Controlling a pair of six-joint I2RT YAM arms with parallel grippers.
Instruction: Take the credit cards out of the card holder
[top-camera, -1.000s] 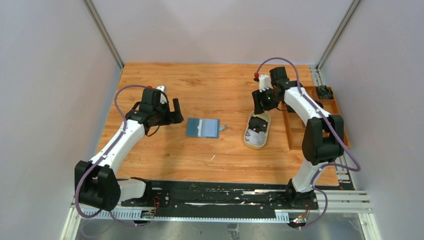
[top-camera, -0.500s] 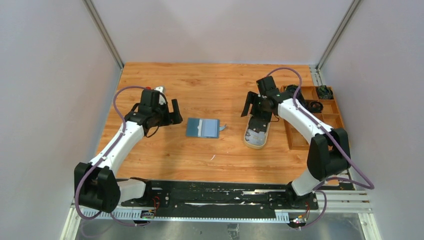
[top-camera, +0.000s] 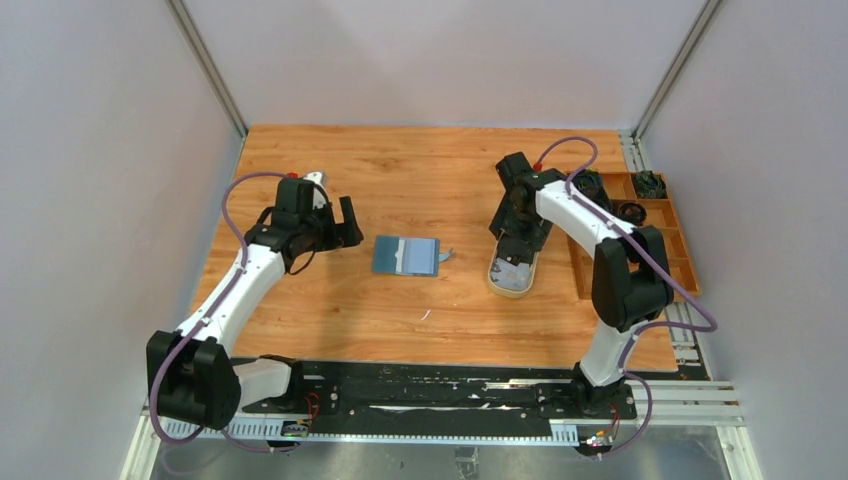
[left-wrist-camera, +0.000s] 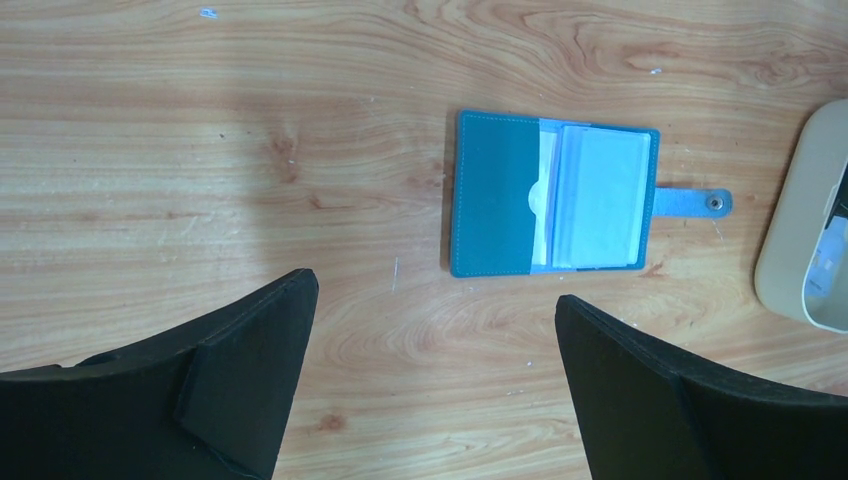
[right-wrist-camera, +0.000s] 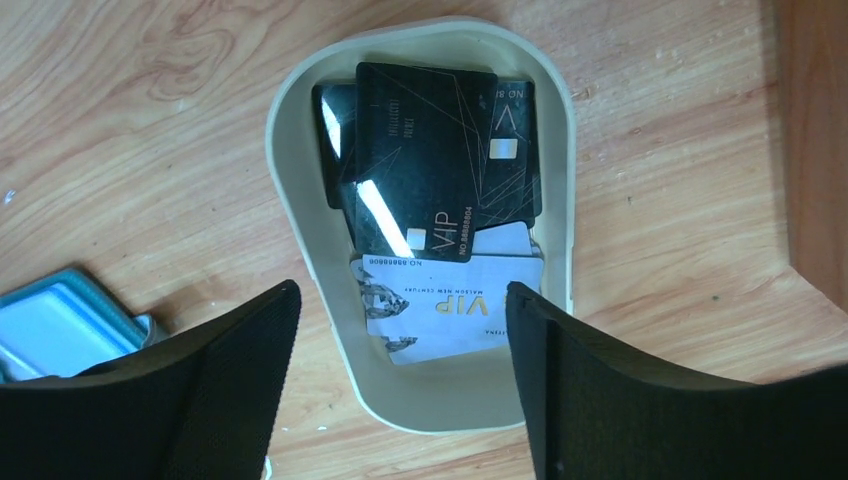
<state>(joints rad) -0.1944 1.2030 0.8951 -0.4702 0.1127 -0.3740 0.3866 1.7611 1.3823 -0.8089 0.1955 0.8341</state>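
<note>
The teal card holder (top-camera: 406, 255) lies open and flat on the table, its snap tab (left-wrist-camera: 705, 201) pointing right. A pale rectangle (left-wrist-camera: 600, 195) fills its right pocket; I cannot tell whether that is a card. Black credit cards (right-wrist-camera: 430, 160) and a whitish one (right-wrist-camera: 450, 300) lie stacked in the beige oval tray (right-wrist-camera: 300, 200). My right gripper (right-wrist-camera: 402, 290) hovers open over the tray, holding nothing. To the left of the card holder my left gripper (left-wrist-camera: 432, 290) stands wide open and empty above bare wood.
A wooden compartment box (top-camera: 640, 235) with small dark items stands at the right edge, just beyond the tray (top-camera: 500, 280). The card holder's corner (right-wrist-camera: 50, 320) shows at the lower left of the right wrist view. Grey walls enclose the table.
The right gripper has opened wider, and its arm has swung left and turned over the tray. The left arm and the card holder have not moved.
</note>
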